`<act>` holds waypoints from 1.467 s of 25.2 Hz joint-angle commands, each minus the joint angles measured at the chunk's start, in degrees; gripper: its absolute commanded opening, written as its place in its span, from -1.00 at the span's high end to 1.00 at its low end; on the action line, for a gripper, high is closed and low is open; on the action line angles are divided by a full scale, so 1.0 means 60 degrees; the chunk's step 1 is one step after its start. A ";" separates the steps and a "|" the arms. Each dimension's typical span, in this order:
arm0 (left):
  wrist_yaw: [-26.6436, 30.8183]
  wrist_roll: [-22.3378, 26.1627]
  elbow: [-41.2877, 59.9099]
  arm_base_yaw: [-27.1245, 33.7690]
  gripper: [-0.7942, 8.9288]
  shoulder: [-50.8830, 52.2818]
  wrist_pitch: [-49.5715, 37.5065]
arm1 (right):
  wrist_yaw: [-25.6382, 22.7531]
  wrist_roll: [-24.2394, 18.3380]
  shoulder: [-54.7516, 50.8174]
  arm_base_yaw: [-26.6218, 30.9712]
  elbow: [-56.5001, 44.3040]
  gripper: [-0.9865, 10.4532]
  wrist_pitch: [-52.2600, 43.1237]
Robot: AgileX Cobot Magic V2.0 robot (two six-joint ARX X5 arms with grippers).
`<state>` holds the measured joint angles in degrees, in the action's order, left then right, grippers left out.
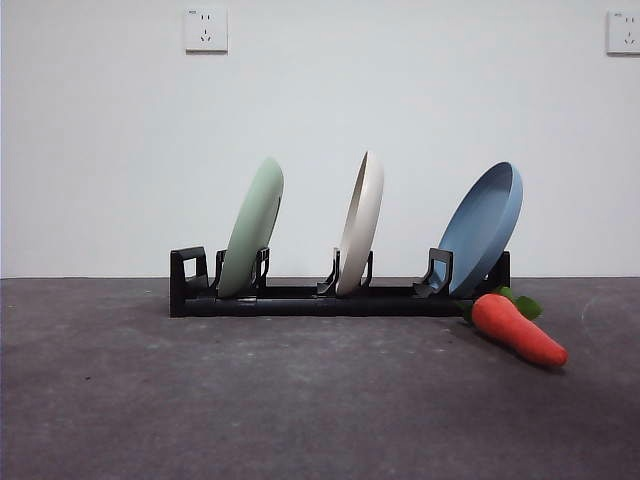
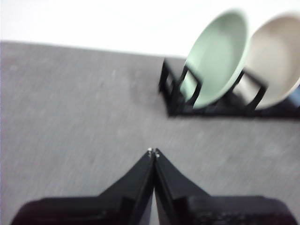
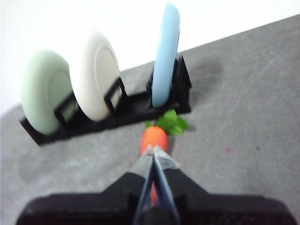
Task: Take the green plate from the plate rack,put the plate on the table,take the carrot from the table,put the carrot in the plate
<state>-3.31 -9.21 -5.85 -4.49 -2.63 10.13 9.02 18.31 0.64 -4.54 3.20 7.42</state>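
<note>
I saw a cream plate [image 1: 360,222] mid-rack | a blue plate [image 1: 482,228] beside it | two wall sockets [image 1: 206,30] behind.

A: Wide open table [image 1: 300,400] along the near edge, bare grey in front of the plate rack [image 1: 330,300].

B: The rack crosses the middle, three plates tilted in it: green plate [image 1: 252,228], cream plate [image 1: 361,222], blue plate [image 1: 483,228], with clear gaps between them.

A: The carrot [image 1: 518,328] lies just beside the rack's blue-plate end, towards the right edge.
</note>
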 commanded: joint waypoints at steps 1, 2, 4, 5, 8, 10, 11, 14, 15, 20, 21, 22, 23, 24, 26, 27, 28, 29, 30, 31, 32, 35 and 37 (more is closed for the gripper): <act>-0.0270 -0.0310 -0.0670 0.0015 0.85 -0.0022 0.0255 | 0.0018 0.0477 0.0164 -0.0004 0.0521 0.85 -0.0080; -0.0361 -0.0339 -0.0903 0.0015 0.85 -0.0080 0.0397 | 0.0022 0.0477 0.0266 -0.0004 0.0718 0.85 0.0018; -0.0576 -0.0415 -0.1446 0.0015 0.85 -0.0299 0.0721 | 0.0182 0.0466 0.0568 -0.0004 0.1271 0.85 0.0484; -0.0685 -0.0448 -0.1690 0.0015 0.85 -0.0415 0.0885 | 0.0299 0.0437 0.0729 -0.0004 0.1534 0.85 0.0710; -0.1104 -0.0441 -0.2517 0.0015 0.85 -0.0918 0.1490 | 0.0732 0.0168 0.1362 -0.0011 0.2459 0.85 0.1534; -0.1508 -0.0433 -0.3096 0.0015 0.85 -0.1341 0.1945 | 0.1049 -0.0248 0.1876 -0.0015 0.3173 0.85 0.2149; -0.1654 -0.0426 -0.3351 0.0015 0.85 -0.1537 0.2171 | 0.1260 -0.0433 0.2113 -0.0015 0.3493 0.85 0.2430; -0.2288 -0.0135 -0.4153 0.0015 0.85 -0.2226 0.2827 | 0.1796 -0.1191 0.2958 -0.0015 0.4608 0.85 0.3603; -0.2535 -0.0091 -0.4415 0.0015 0.85 -0.2463 0.3038 | 0.1923 -0.1519 0.3268 -0.0015 0.5023 0.85 0.4116; -0.3541 0.0470 -0.5570 0.0015 0.85 -0.3428 0.4288 | 0.2029 -0.2852 0.4809 -0.0022 0.6951 0.85 0.6597; -0.3741 0.0616 -0.5785 0.0015 0.85 -0.3588 0.4572 | 0.2029 -0.3093 0.5096 -0.0022 0.7297 0.85 0.7049; -0.3854 0.0729 -0.5949 0.0015 0.85 -0.3716 0.4801 | 0.2029 -0.3275 0.5322 -0.0022 0.7577 0.85 0.7420; -0.4018 0.0852 -0.6105 0.0015 0.85 -0.3829 0.5031 | 0.2044 -0.3413 0.5541 -0.0022 0.7839 0.85 0.7774; -0.4164 0.1016 -0.6266 0.0015 0.85 -0.3952 0.5275 | 0.2146 -0.3566 0.5781 -0.0022 0.8113 0.85 0.8156; -0.4415 0.1220 -0.6517 0.0015 0.85 -0.4135 0.5665 | 0.2499 -0.3789 0.6167 -0.0022 0.8513 0.85 0.8768; -0.4623 0.1381 -0.6670 0.0011 0.85 -0.4233 0.5920 | 0.2779 -0.3960 0.6419 -0.0022 0.8750 0.85 0.9162; -0.4754 0.1413 -0.6743 0.0015 0.85 -0.4277 0.6047 | 0.2943 -0.4073 0.6572 -0.0022 0.8848 0.85 0.9369; -0.4798 0.1410 -0.6783 0.0011 0.85 -0.4291 0.6120 | 0.3013 -0.4091 0.6696 -0.0022 0.8874 0.85 0.9428; -0.4783 0.1402 -0.6787 0.0015 0.85 -0.4291 0.6138 | 0.3002 -0.4095 0.6757 -0.0022 0.8870 0.84 0.9428; -0.4772 0.1402 -0.6787 0.0015 0.83 -0.4291 0.6145 | 0.3005 -0.4062 0.6798 -0.0022 0.8870 0.81 0.9428; -0.4732 0.1311 -0.6787 0.0015 0.81 -0.4291 0.6153 | 0.3002 -0.4018 0.6834 -0.0022 0.8870 0.80 0.9424; -0.4710 0.0962 -0.6790 0.0015 -0.33 -0.4291 0.6138 | 0.2983 -0.3942 0.6867 -0.0022 0.8870 -0.10 0.9424; -0.4725 0.0958 -0.6794 0.0015 -0.42 -0.4291 0.6069 | 0.2991 -0.3872 0.6867 -0.0022 0.8874 -0.32 0.9424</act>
<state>-31.64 -3.05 -46.41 -4.49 -28.40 47.09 26.87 -5.30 41.87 -4.54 56.31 64.07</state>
